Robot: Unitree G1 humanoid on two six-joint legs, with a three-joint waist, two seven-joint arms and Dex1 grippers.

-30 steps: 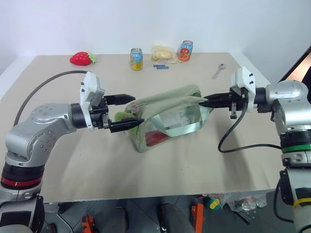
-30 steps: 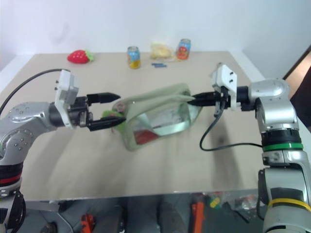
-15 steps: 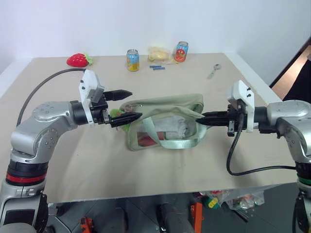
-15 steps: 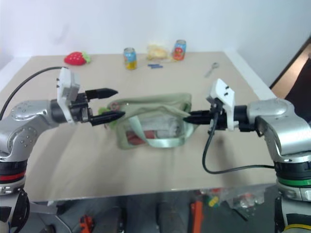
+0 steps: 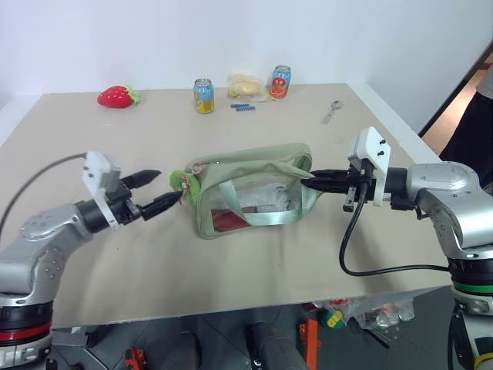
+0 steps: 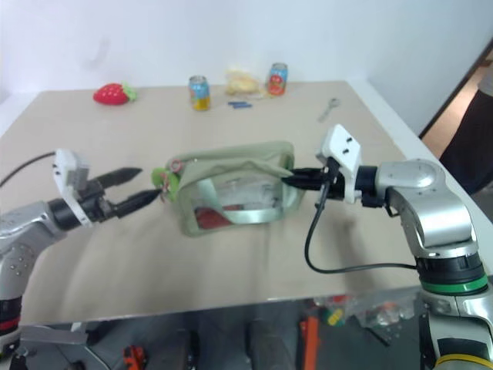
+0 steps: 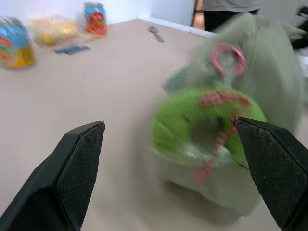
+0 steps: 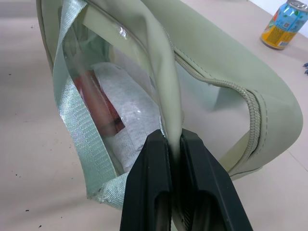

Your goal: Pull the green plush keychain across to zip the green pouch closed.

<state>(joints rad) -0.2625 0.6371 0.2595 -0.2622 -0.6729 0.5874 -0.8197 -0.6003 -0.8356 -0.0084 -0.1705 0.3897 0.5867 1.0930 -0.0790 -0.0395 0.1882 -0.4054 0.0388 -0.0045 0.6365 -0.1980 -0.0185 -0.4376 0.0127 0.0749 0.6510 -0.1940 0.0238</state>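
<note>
Showing one green pouch [image 5: 254, 189], one green plush keychain [image 5: 189, 185], two cans [image 5: 203, 95].

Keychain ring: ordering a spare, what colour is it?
Reddish-pink ring on the green plush keychain, best in the left wrist view.

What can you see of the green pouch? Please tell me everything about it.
The pouch is a boxy bag of pale sage-green fabric with a clear plastic side window and a light green webbing strap. It rests on the table. Folded cloth and something red show through the window. The lime plush keychain hangs at its end nearest the open left pincer, which does not touch it. The shut right pincer pinches fabric at the other end.
</note>
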